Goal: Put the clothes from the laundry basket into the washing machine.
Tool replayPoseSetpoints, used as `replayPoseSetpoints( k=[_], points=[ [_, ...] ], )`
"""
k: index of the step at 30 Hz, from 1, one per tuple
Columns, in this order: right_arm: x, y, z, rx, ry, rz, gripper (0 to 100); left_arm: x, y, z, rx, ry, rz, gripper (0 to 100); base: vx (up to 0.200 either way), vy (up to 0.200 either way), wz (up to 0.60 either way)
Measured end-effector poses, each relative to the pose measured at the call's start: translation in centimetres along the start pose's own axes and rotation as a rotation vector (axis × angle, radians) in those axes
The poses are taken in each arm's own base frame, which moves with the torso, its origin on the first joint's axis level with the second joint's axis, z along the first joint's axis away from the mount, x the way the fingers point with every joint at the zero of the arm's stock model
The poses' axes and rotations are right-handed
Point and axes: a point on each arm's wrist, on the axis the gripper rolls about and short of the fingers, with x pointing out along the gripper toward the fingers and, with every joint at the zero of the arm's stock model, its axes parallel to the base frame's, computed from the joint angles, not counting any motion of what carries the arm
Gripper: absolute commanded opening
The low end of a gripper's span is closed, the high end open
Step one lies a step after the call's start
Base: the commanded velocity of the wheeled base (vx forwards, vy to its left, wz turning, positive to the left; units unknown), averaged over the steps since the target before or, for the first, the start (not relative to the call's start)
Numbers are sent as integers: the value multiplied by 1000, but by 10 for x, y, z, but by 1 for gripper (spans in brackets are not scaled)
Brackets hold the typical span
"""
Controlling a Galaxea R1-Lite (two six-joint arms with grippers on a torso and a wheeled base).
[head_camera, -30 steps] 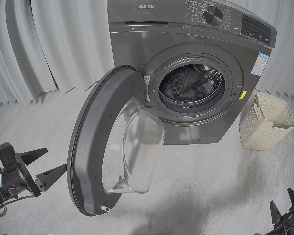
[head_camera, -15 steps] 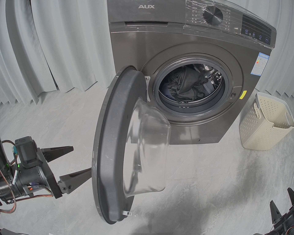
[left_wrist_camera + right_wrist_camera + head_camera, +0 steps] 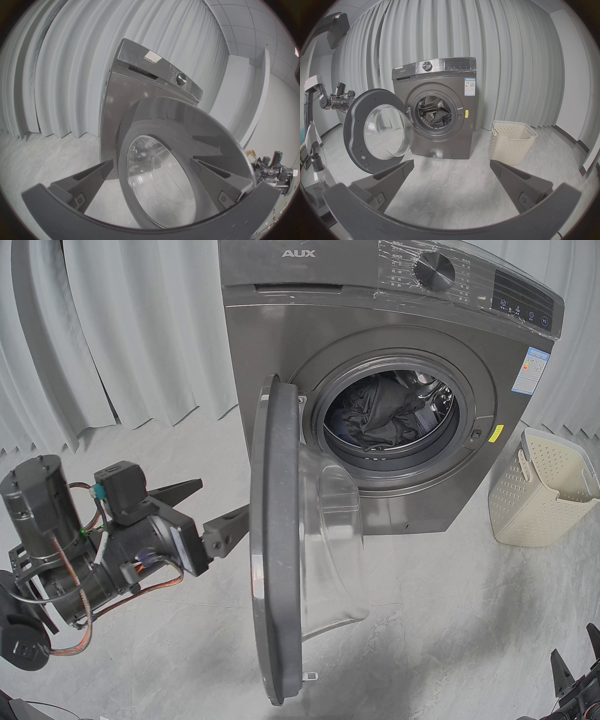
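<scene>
- Grey metal front-loading washing machine [image 3: 387,334] stands against pleated white curtains [image 3: 125,334]; its round drum opening faces the robot, ringed by a dark rubber seal
- Dark crumpled clothes [image 3: 375,412] lie inside the drum, heaped toward its lower left and behind the seal's lip; the right wrist view shows them there too [image 3: 440,117]
- Round grey door with a clear domed window [image 3: 275,540] hangs from hinges on the left of the opening; in the head view it stands nearly edge-on, swung out roughly square to the machine's front, the glass dome bulging toward the opening side and its free edge low toward the robot
- Left end effector [image 3: 222,497] sits on the outer side of the door with its fingers spread and nothing between them; the lower fingertip [image 3: 240,518] meets the door's outer face near the rim, apparently touching; the left wrist view looks between the spread fingers [image 3: 151,162] onto that outer face
- Right end effector [image 3: 575,652] is low at the robot's right, well apart from the machine, fingers likewise spread and holding nothing [image 3: 451,164]
- Cream perforated plastic laundry basket [image 3: 537,502] stands on the floor just beside the machine's right front corner
- Pale grey marbled floor [image 3: 437,615] stretches from the door's free edge across to the basket and forward to the right end effector
</scene>
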Motion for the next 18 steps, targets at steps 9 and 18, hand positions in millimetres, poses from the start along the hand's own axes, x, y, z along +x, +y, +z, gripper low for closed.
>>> replayPoseSetpoints(
  k=[9, 18],
  points=[
    [0, 0, 0, 0, 0, 0, 100, 37, -15, -6, -8, -19, -23, 100, 0, 0, 0],
    [0, 0, 0, 0, 0, 0, 100, 60, -21, -3, -8, -31, -38, 100, 0, 0, 0]
  ],
)
